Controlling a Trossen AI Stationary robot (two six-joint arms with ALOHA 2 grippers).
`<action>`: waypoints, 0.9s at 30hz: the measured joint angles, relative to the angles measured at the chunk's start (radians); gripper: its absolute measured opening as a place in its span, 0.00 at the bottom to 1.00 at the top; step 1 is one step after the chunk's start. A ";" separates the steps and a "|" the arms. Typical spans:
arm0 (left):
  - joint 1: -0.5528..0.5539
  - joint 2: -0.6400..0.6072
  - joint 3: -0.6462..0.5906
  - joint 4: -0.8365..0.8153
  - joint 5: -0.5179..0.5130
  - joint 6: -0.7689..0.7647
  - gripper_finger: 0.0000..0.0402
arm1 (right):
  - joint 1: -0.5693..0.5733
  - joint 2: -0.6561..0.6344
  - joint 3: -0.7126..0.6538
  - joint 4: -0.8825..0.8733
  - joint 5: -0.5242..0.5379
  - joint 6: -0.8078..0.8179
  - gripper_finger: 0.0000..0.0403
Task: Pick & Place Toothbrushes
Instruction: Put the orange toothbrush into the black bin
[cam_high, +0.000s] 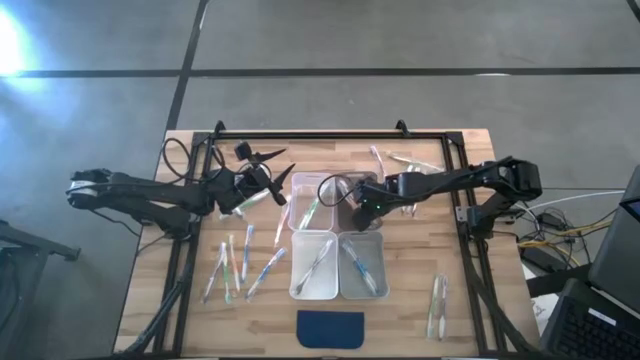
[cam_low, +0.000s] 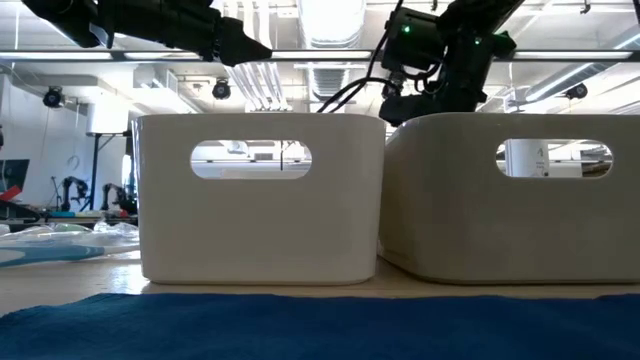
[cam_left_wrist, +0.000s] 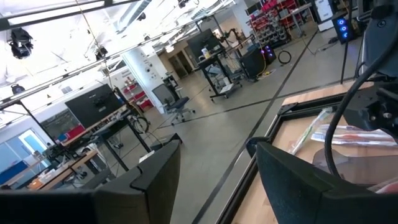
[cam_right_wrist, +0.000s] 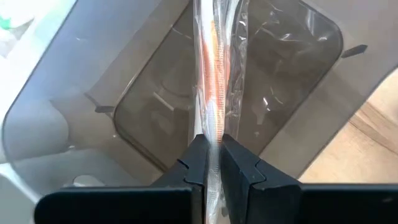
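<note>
Right jaws (cam_right_wrist: 213, 163) tight on wrapped toothbrush (cam_right_wrist: 213, 74), over bin (cam_right_wrist: 292, 68).

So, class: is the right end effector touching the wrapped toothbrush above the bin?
Touching. The right wrist view shows the right end effector shut on the wrapped orange toothbrush, the wrapper pinched between both fingers above the clear bin.

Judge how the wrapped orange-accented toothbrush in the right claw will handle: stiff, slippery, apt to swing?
The right claw is shut on the thin orange-accented toothbrush in clear crinkly wrap, held over the clear plastic bin. It extends straight from the grip, so probably stiff and light. The glossy wrap looks slippery and may slide. Pinched near one end, it could pivot.
</note>
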 joint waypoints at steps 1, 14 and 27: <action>0.000 0.000 0.000 0.000 0.000 0.000 0.54 | -0.001 0.002 -0.001 -0.001 0.000 -0.001 0.05; 0.000 0.000 0.000 -0.010 0.000 0.000 0.54 | -0.009 0.051 -0.001 0.025 -0.009 -0.005 0.06; 0.000 0.000 0.000 -0.011 0.000 0.000 0.54 | -0.009 0.048 -0.001 0.029 -0.009 -0.005 0.30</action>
